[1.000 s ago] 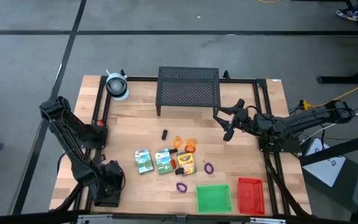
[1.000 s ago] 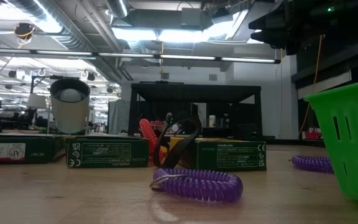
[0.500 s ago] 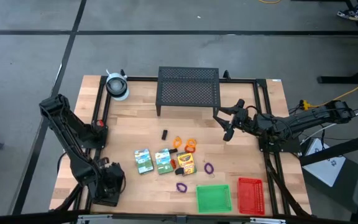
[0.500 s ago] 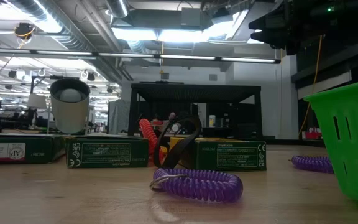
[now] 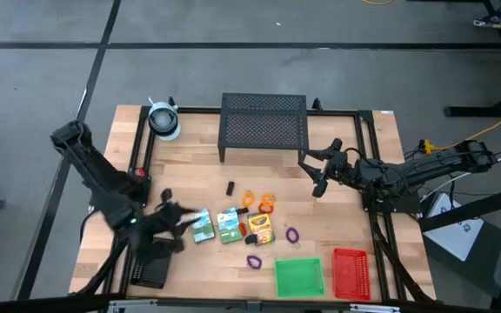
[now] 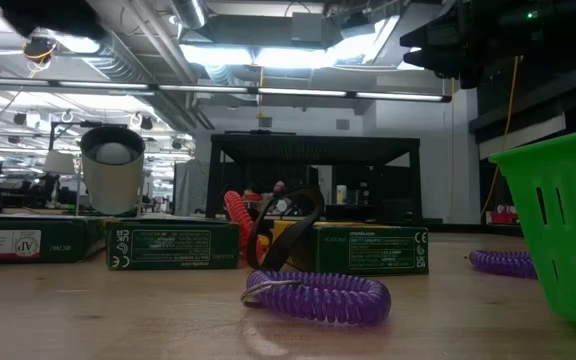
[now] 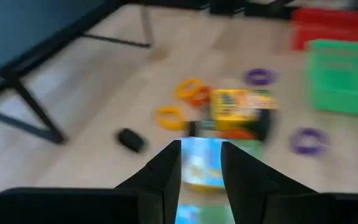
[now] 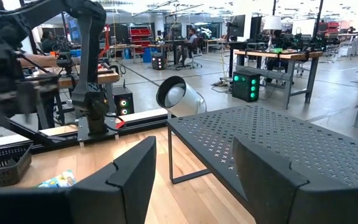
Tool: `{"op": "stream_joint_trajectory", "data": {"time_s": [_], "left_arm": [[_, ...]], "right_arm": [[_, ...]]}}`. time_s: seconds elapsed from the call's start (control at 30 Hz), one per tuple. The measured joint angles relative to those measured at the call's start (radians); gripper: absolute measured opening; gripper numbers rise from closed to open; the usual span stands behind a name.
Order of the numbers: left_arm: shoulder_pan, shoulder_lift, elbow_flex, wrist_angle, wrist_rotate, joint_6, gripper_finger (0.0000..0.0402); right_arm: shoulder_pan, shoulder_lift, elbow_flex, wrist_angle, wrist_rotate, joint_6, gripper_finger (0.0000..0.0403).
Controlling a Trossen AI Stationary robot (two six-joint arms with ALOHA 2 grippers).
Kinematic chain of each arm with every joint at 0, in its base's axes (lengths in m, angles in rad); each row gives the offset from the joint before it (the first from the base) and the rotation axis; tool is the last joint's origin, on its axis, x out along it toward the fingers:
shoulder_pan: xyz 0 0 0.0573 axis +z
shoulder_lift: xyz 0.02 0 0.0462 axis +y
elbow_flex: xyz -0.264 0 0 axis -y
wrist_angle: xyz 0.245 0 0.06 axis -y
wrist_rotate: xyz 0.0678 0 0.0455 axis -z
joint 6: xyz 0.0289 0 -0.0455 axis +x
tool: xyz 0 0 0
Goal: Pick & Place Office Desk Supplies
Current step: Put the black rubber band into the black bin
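Observation:
My left gripper [image 5: 177, 219] hovers open, slanting down, just left of two green-white card boxes [image 5: 200, 224] [image 5: 228, 225] that lie flat on the table. In the left wrist view the nearer box [image 7: 199, 167] shows through the finger gap. Beyond lie the yellow crayon box [image 5: 260, 228], orange loops [image 5: 266, 203], purple loops [image 5: 292, 235] [image 5: 254, 261] and a small black bit [image 5: 230, 188]. The green tray [image 5: 299, 276] and red tray [image 5: 350, 272] stand near the front edge, the black tray [image 5: 150, 272] at the near left corner. My right gripper [image 5: 320, 178] waits open at the right.
A large black mesh stand [image 5: 264, 122] on legs takes up the far middle, close to my right gripper [image 8: 194, 180]. A whitish roll [image 5: 163, 119] sits at the far left corner. Bare wood lies between the stand and the supplies.
My left gripper has risen from over the black tray at the near left corner and swung toward the table's right, up to the card boxes. It has tipped from pointing down to slanting forward. The black tray stays where it was.

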Motion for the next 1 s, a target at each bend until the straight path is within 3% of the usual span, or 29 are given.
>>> {"op": "stream_joint_trajectory", "data": {"time_s": [0.17,0.27,0.5,0.77,1.0], "left_arm": [[0.257,0.039,-0.001,0.028,0.07,0.061,0.0112],[0.401,0.066,-0.001,0.072,0.168,0.096,0.0121],[0.625,0.206,-0.001,0.259,0.3,0.147,0.0172],[0.764,0.401,-0.001,0.33,0.424,0.076,0.02],[0.771,0.462,-0.001,0.366,0.487,-0.028,0.0201]], "right_arm": [[0.0,0.0,0.0,0.0,0.0,0.0,0.0215],[0.0,0.0,0.0,0.0,0.0,0.0,0.0215],[0.0,0.0,0.0,0.0,-0.026,0.0,0.0215],[0.0,0.0,0.0,0.001,-0.026,-0.02,0.0215],[-0.016,0.0,0.0,0.016,-0.111,-0.071,0.0215]]}}
